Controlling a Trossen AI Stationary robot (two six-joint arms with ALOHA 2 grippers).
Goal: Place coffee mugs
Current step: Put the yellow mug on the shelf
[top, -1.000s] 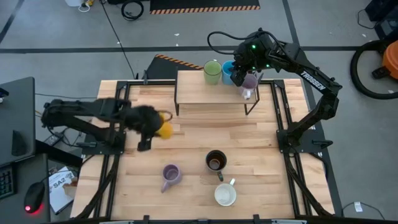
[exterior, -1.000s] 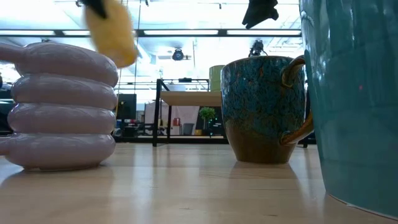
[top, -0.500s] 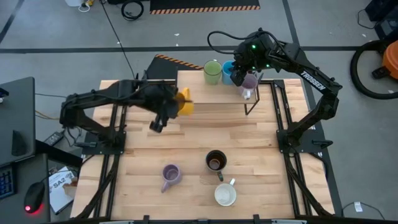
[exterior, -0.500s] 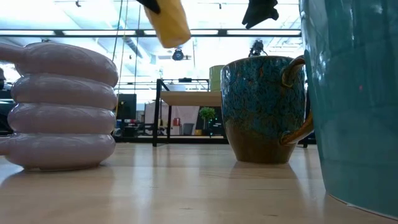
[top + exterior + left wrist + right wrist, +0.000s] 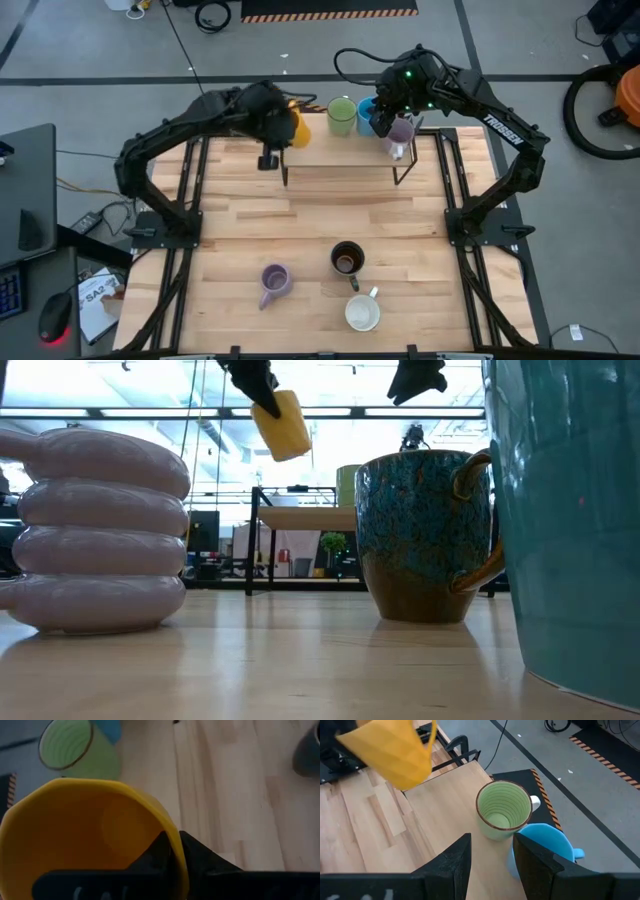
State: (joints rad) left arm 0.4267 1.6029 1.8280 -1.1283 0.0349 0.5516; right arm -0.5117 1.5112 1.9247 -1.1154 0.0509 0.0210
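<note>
Orange mug [image 5: 293, 128] beside green mug [image 5: 342, 116], in the air.

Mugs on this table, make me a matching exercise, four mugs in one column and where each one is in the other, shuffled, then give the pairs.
Mugs
1. orange mug
2. green mug
3. dark brown mug
4. white mug

Places
A. on the table, nearest its front edge
B. on the raised shelf, beside the blue mug
C. held in the air by the left gripper
D. on the table, just behind the white mug

Pairs: 1-C, 2-B, 3-D, 4-A
</note>
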